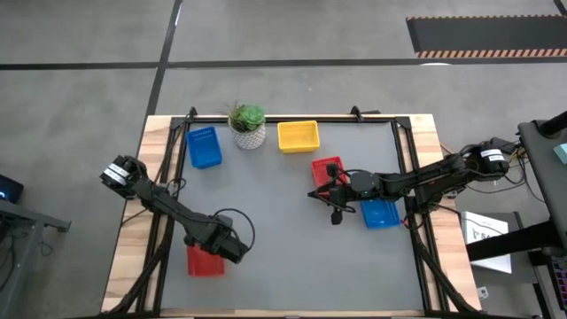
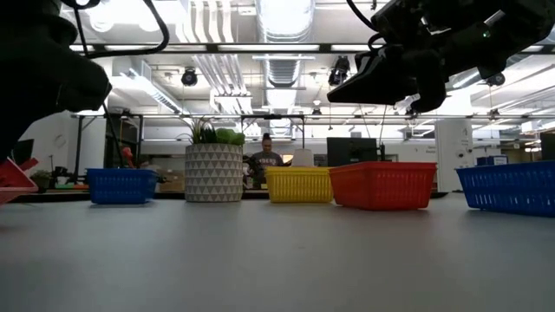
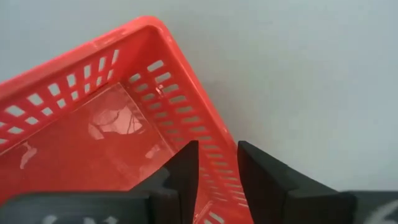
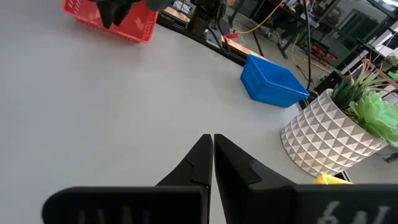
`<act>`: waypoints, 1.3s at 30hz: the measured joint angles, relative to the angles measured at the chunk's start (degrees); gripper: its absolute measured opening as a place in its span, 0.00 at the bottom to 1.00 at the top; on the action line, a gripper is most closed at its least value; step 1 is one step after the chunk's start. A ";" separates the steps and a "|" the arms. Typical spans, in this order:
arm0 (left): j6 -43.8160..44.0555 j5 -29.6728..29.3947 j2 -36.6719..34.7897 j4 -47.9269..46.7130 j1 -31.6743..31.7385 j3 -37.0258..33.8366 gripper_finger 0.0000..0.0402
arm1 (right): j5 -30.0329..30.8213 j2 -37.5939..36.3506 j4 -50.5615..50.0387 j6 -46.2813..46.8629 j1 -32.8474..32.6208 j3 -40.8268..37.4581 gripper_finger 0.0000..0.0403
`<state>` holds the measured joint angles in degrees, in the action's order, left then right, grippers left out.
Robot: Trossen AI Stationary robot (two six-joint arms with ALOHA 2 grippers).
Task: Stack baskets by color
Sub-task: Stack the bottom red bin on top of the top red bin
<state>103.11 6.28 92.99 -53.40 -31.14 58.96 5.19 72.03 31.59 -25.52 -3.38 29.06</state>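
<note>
**Left claw astride a red basket wall, right claw shut in mid-table**

I have the left claw down at the near-left part of the table, over a red basket that sits there by itself. In the left wrist view its two fingers stand one on each side of that basket's side wall, set narrowly apart; I cannot tell whether they are pressing the wall or only flanking it. In the low view this basket shows only as a tilted red corner at the left edge.

My right claw is pinched fully together and carries nothing. It hovers above the table's surface toward the right of centre, just beside a second red basket and a blue basket that lies a little nearer and further right.

At the far edge I see another blue basket on the left, then the potted plant in its white patterned pot, then a yellow basket. These three stand in a row, each apart from the next.

In the low view a person shows in the room beyond the table.
</note>
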 joint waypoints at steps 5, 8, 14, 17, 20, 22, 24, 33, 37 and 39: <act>-0.07 0.00 -1.63 0.30 0.00 1.22 0.23 | 0.00 0.02 -0.01 0.02 0.00 -0.04 0.02; -0.07 -0.09 -3.06 0.25 0.00 1.24 0.23 | 0.00 0.02 -0.02 0.06 0.00 -0.04 0.02; -0.04 -0.21 -3.69 -0.03 0.00 0.07 0.23 | 0.00 0.04 -0.02 0.07 0.00 -0.04 0.02; 0.02 -0.37 -2.44 0.04 0.00 -0.62 0.23 | 0.00 0.04 -0.03 0.13 0.02 -0.08 0.02; -0.13 -0.42 -1.31 0.45 0.00 -0.86 0.22 | 0.00 0.04 -0.02 0.12 0.02 -0.14 0.02; -0.15 -0.42 -0.96 0.43 0.00 -0.94 0.22 | 0.00 0.04 -0.02 0.08 0.02 -0.20 0.02; -0.20 -0.43 -0.77 0.45 0.00 -0.94 0.22 | 0.00 0.04 -0.02 0.02 0.02 -0.20 0.02; -6.84 -3.62 -0.70 0.11 -0.06 -0.18 0.01 | -0.02 0.04 -0.19 0.21 0.02 -0.26 0.02; -17.46 -6.32 -2.22 -0.59 -0.12 2.15 0.00 | -0.04 0.07 -1.29 0.40 0.02 -0.26 0.02; -25.45 -11.23 -3.09 0.47 -0.60 3.63 0.00 | -0.19 0.07 -1.24 0.57 0.02 -0.26 0.02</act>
<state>77.66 -4.94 89.90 -52.93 -31.73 62.59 5.00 72.10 30.35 -24.94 -3.36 28.80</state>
